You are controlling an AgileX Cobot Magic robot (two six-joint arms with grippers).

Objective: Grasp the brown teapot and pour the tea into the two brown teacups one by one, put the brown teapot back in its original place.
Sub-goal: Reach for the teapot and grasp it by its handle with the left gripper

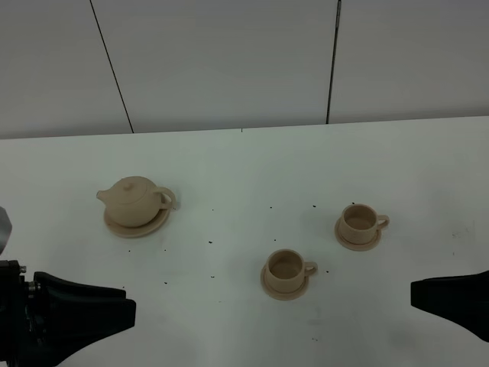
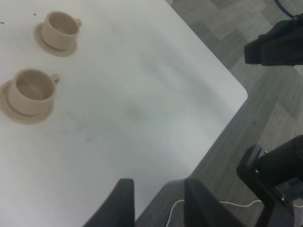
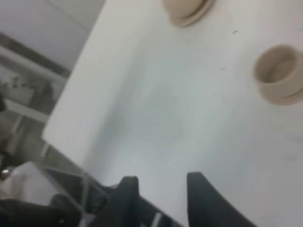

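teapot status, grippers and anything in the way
Left gripper, right gripper: open, empty, at near table edge. Teapot upright on its saucer, untouched. Nothing between left gripper and teapot; teacups off to the right.

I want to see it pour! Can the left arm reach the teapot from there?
Probably yes. The teapot sits on its saucer on that arm's side, with only bare table between it and the open, empty left gripper.
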